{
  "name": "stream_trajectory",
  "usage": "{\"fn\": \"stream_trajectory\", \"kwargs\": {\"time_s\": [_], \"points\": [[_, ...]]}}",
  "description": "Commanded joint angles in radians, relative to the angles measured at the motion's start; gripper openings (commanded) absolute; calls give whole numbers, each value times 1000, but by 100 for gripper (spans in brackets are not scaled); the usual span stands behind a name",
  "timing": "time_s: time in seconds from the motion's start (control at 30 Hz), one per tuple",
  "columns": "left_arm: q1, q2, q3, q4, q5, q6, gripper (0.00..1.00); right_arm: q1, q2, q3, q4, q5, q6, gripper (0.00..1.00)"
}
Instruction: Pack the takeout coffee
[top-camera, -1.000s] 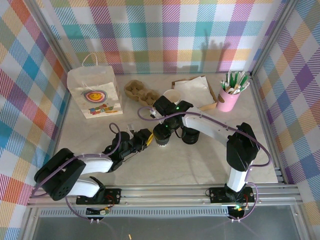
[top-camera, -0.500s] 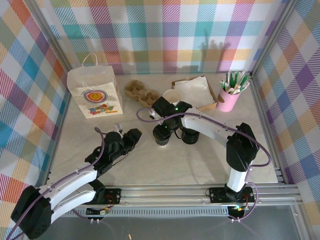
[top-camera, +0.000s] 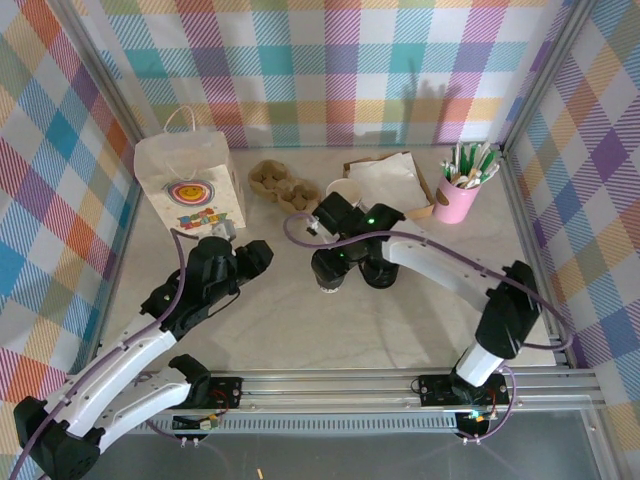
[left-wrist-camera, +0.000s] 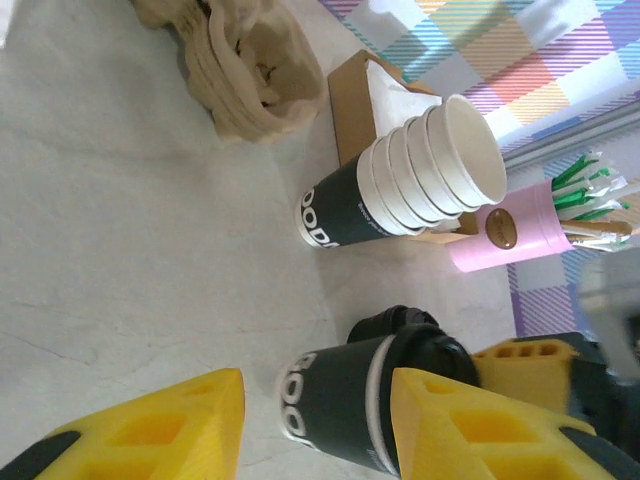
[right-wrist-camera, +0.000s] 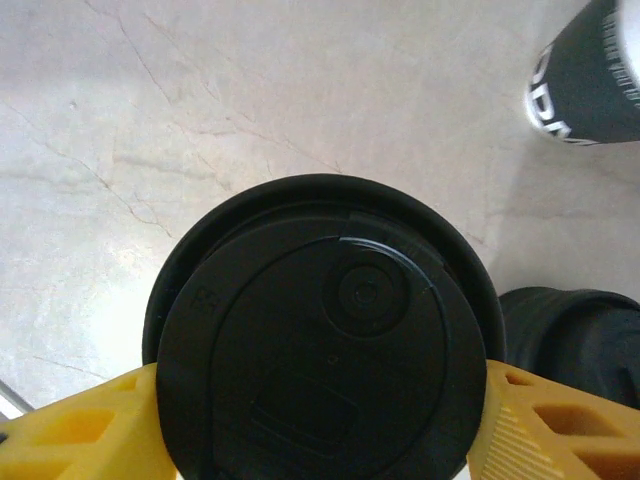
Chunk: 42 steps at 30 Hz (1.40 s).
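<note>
Packing is not yet done. The coffee (top-camera: 328, 282) hangs lidded just above mid-tabletop (top-camera: 300, 335), just beside the lids (top-camera: 380, 272). The bag (top-camera: 190, 185) sits at the far left corner, well apart. Carrying and bagging remain, in my judgement. The right gripper (right-wrist-camera: 320, 380) pinches the coffee at its lid. The left gripper (left-wrist-camera: 316, 385) is spread and empty. The left wrist view shows the cup's base, which the lid hides from the right wrist view. The top view adds the bag's position.
</note>
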Motion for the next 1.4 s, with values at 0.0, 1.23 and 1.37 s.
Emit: {"fn": "stream_trajectory", "kwargs": {"time_s": [0.0, 1.23, 1.37], "points": [[6, 4, 72, -129, -35, 110, 43, 6, -75, -13, -51, 28, 51, 53], [4, 350, 504, -248, 156, 359, 42, -762, -415, -289, -95, 114, 134, 49], [4, 379, 585, -355, 127, 409, 42, -854, -387, -329, -69, 112, 139, 48]]}}
